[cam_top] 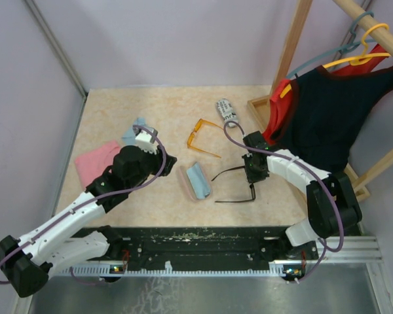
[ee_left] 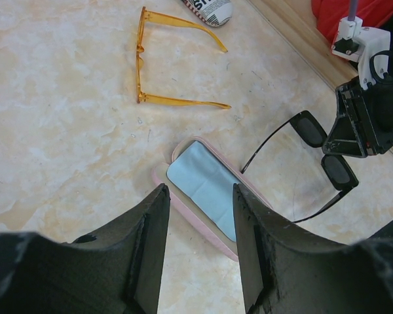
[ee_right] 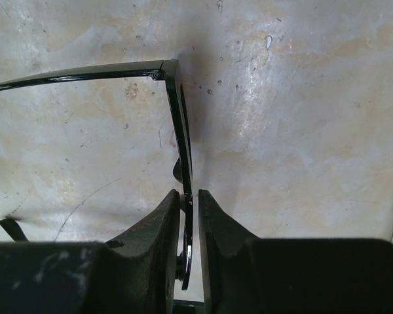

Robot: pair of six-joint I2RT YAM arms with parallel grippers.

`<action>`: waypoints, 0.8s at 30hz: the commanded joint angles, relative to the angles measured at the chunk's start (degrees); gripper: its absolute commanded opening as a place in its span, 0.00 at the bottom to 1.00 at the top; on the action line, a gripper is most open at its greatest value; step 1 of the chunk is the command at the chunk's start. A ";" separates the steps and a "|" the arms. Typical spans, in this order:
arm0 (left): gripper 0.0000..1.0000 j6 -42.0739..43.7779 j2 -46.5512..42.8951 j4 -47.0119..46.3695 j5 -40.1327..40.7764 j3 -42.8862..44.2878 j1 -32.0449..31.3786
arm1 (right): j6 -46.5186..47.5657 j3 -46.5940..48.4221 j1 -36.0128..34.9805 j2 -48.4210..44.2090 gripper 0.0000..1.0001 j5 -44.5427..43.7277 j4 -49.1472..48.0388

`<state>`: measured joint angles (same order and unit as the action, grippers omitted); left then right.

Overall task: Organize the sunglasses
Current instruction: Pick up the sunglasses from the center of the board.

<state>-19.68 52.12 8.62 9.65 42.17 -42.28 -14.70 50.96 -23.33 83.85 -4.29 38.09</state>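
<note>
Far left of the counter point(cam_top: 157, 104): we noted a pink cloth point(cam_top: 95, 162) lying flat, and behind it a pale blue cloth point(cam_top: 132, 131) partly hidden by the left arm.

The left fingers point(ee_left: 150, 242) stood apart with nothing between them, hovering just short of the pink case point(cam_top: 196, 182) point(ee_left: 209, 190). The case lay open near the middle of the counter, showing a light blue lining.

Behind the case we saw the orange sunglasses point(cam_top: 200, 137) point(ee_left: 144, 65) resting on the counter with both arms unfolded, touched by neither arm.

Just right of the case sat the black sunglasses point(cam_top: 239, 186) point(ee_left: 340, 171), arms unfolded and pointing toward the case. The right fingers point(ee_right: 158, 229) came down on either side of the front frame, drawn close with the frame edge-on between them. We could not tell whether they were pinching it.

Farther back, a black-and-white printed case point(cam_top: 226, 109) point(ee_left: 209, 10) lay near the wooden rack point(cam_top: 291, 46). Dark and red clothes point(cam_top: 327, 118) hung from the rack on the right.
</note>
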 commanded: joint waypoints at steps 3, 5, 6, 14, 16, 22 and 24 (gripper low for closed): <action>0.50 -0.13 0.18 -1.05 -0.68 -0.10 -0.12 | -0.56 0.02 0.48 1.22 0.18 -1.11 -0.91; 0.50 -0.16 0.30 -1.13 -0.78 -0.09 -0.17 | -0.59 -0.01 0.48 1.22 0.17 -1.14 -0.86; 0.50 -0.18 0.35 -1.15 -0.89 -0.10 -0.15 | -0.64 0.00 0.48 1.22 0.17 -1.13 -0.87; 0.50 -0.21 0.30 -1.06 -0.70 -0.20 -0.13 | -0.68 0.00 0.48 0.86 0.05 -1.36 -1.21; 0.50 -0.19 0.23 -1.15 -0.69 -0.18 -0.17 | -0.62 0.03 0.48 0.59 0.03 -1.54 -1.26; 0.50 -0.21 0.02 -0.98 0.21 -0.11 -0.15 | -0.27 1.47 0.48 -2.30 0.00 -3.71 1.21; 0.50 -0.22 -0.21 -0.90 0.64 -0.05 -0.12 | 0.03 2.61 0.48 -4.00 0.00 -5.26 3.03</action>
<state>-19.70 52.56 8.60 9.50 42.17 -42.28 -14.74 50.98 -23.33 84.40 -6.20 38.92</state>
